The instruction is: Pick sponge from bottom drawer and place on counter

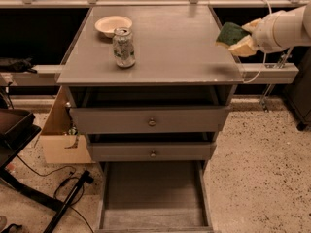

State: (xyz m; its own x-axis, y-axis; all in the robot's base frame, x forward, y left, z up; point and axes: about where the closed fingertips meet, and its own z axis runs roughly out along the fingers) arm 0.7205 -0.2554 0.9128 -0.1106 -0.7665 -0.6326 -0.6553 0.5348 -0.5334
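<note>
My gripper [239,38] reaches in from the right and is shut on the sponge [230,33], whose dark green face points left. It holds the sponge in the air above the counter's [170,47] right edge. The bottom drawer [153,198] is pulled out at the bottom of the view and its grey floor is bare.
A drink can [123,47] stands on the left part of the counter, with a pale bowl [112,24] behind it. The two upper drawers [151,122] with round knobs are slightly ajar. A cardboard box [60,140] and cables lie on the floor at the left.
</note>
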